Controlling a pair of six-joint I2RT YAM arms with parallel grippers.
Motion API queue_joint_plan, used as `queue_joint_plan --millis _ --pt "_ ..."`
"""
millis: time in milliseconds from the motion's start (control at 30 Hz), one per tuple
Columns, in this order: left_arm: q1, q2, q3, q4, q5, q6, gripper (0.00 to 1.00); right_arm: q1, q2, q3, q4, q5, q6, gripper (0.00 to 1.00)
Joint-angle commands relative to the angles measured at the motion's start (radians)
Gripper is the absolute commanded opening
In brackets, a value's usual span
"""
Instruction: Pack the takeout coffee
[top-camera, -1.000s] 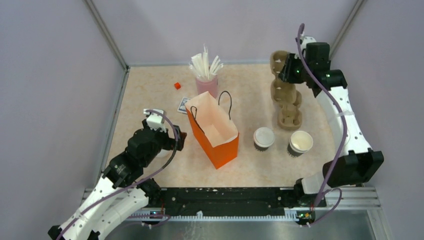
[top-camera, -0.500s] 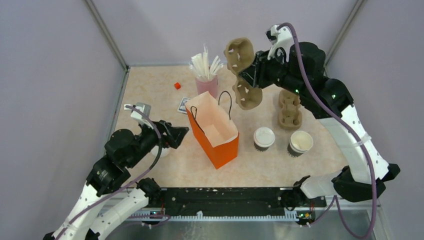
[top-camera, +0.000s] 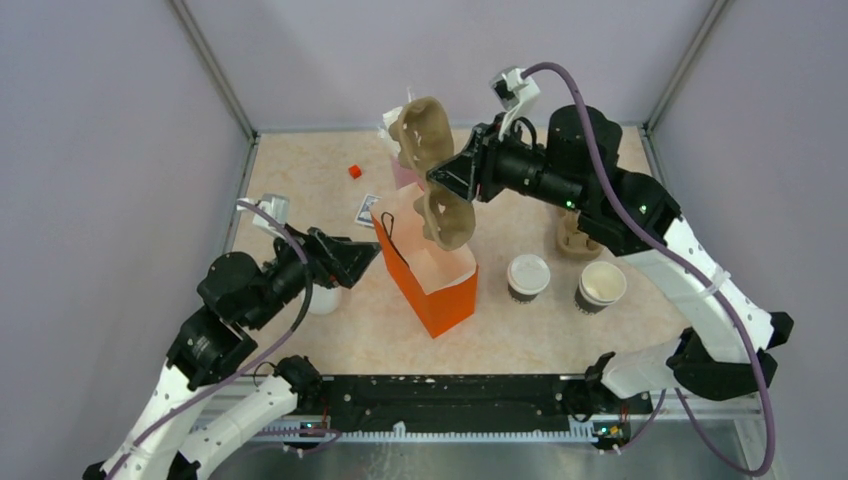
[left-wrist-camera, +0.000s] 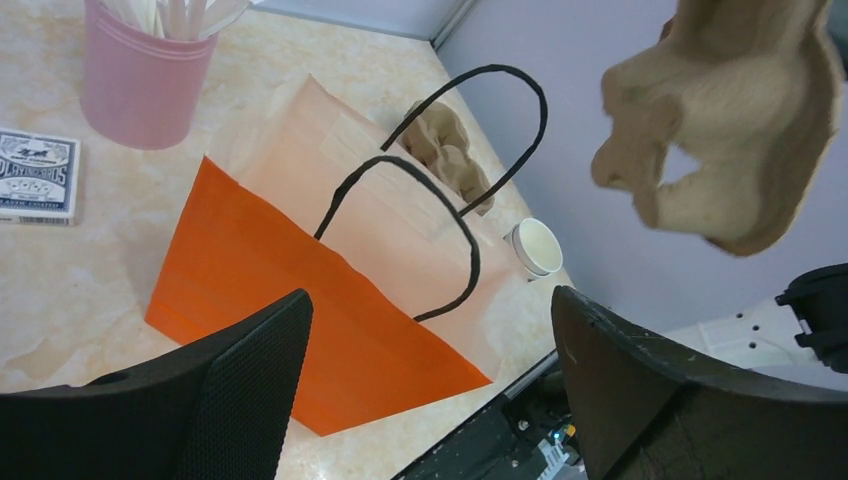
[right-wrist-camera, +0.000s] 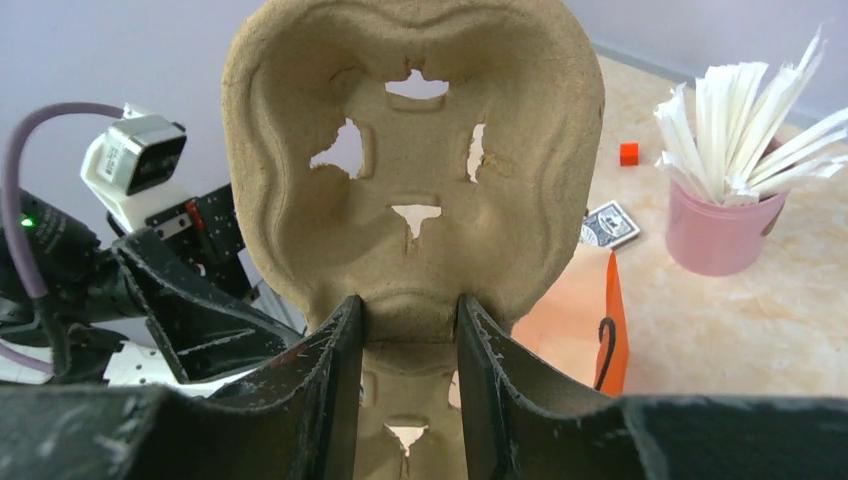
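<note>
The takeout coffee (top-camera: 527, 277), a dark cup under a white lid, stands on the table right of the orange bag (top-camera: 430, 275). My right gripper (top-camera: 452, 186) is shut on a tan cardboard cup carrier (top-camera: 430, 170) and holds it upright in the air over the bag's open mouth. From the right wrist the carrier (right-wrist-camera: 415, 170) fills the view, pinched at its middle by the gripper (right-wrist-camera: 410, 312). My left gripper (top-camera: 347, 262) hangs open just left of the bag, with nothing in it. In the left wrist view the gripper (left-wrist-camera: 430, 300) faces the bag's orange side (left-wrist-camera: 300, 280).
A lidless dark cup (top-camera: 601, 286) stands right of the coffee. More carriers (top-camera: 578, 240) lie behind it. At the back are a pink cup of straws (left-wrist-camera: 140, 85), a card deck (top-camera: 367, 208) and a red cube (top-camera: 354, 171). A white object (top-camera: 322, 298) sits under my left arm.
My right arm has swung left from the back right corner, carrying the carrier over the bag. My left gripper has edged toward the bag.
</note>
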Motion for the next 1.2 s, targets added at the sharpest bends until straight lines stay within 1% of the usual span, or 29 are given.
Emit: queue_joint_plan --millis 0,67,200,367,533,667,733,833,933,1033,1167 --pt "0.0 0.052 0.051 0.08 0.026 -0.092 0.93 0.037 0.013 -0.052 0.044 0.07 0.046 0.25" --pt "-0.001 0.063 0.048 0.105 0.03 -0.121 0.92 0.039 0.028 -0.072 0.04 0.071 0.055 0.25" --pt "-0.001 0.086 0.043 0.144 0.015 -0.153 0.86 0.059 0.046 -0.115 0.055 0.092 0.064 0.25" --pt "0.0 0.13 0.039 0.151 0.033 -0.189 0.81 0.078 0.076 -0.122 0.015 0.164 0.05 0.24" --pt "0.0 0.163 0.026 0.163 0.06 -0.201 0.69 0.087 0.081 -0.137 -0.005 0.208 0.035 0.24" --pt "0.0 0.172 0.011 0.158 0.057 -0.204 0.55 0.09 0.093 -0.141 -0.022 0.202 0.03 0.24" --pt "-0.001 0.162 0.003 0.168 0.057 -0.206 0.44 0.096 0.103 -0.132 -0.043 0.21 0.021 0.24" --pt "-0.002 0.147 0.001 0.169 0.045 -0.203 0.26 0.102 0.135 -0.104 -0.116 0.234 0.009 0.24" --pt "-0.001 0.138 -0.004 0.174 0.047 -0.199 0.15 0.109 0.16 -0.103 -0.169 0.244 0.001 0.24" --pt "-0.001 0.132 -0.01 0.189 0.062 -0.199 0.01 0.126 0.182 -0.095 -0.193 0.262 0.0 0.24" --pt "0.0 0.134 -0.009 0.188 0.065 -0.187 0.0 0.143 0.233 -0.044 -0.251 0.296 -0.01 0.24"
